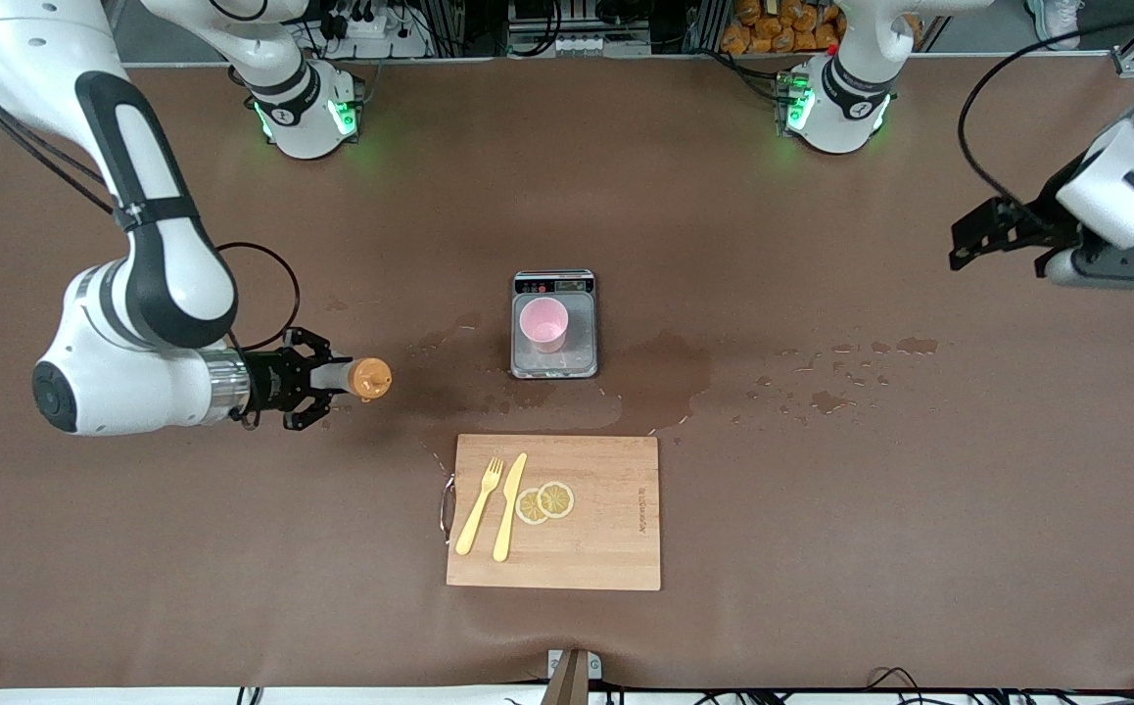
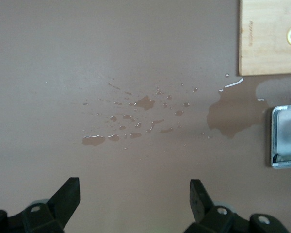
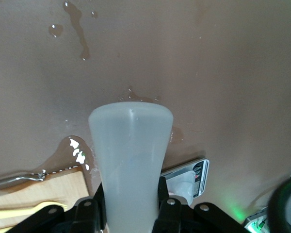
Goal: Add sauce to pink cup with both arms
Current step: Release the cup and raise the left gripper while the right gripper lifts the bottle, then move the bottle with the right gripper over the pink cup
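One translucent greyish sauce bottle (image 1: 347, 378) with orange cap, clamped sideways in right hand (image 1: 317, 380), left hand (image 1: 993, 235) spread wide

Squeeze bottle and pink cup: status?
Right claw shut on translucent grey squeeze bottle with orange cap, over bare table. Left claw open, moving. Pale pink plastic cup on grey scale; path clear.
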`<state>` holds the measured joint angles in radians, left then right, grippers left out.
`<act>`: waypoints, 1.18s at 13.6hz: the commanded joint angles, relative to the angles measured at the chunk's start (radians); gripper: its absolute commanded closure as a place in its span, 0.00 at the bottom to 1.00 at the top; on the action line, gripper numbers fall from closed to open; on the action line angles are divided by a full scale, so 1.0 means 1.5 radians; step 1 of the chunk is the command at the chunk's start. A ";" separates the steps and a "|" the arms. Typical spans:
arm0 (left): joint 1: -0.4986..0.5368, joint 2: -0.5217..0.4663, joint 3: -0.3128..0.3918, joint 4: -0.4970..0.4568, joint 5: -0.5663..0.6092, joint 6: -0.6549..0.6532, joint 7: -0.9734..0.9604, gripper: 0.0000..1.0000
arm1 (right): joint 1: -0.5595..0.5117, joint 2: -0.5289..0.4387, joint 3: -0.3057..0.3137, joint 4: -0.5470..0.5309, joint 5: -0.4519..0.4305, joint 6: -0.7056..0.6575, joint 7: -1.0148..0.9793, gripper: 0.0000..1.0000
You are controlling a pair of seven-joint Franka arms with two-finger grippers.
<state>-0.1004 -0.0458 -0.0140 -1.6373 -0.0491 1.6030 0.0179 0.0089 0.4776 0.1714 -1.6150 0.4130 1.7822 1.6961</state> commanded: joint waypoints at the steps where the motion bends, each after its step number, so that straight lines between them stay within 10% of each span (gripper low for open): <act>1: -0.005 -0.018 0.019 -0.007 0.011 -0.012 0.067 0.00 | 0.038 -0.044 -0.007 -0.043 -0.039 0.006 0.025 0.64; 16: 0.086 -0.037 -0.080 0.022 0.002 -0.086 0.019 0.00 | 0.223 -0.011 -0.007 -0.050 -0.243 0.026 0.263 0.64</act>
<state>-0.0028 -0.0922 -0.0805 -1.6063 -0.0299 1.4873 0.0655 0.3006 0.4682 0.1702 -1.6866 0.1089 1.8183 2.0048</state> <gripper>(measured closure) 0.000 0.586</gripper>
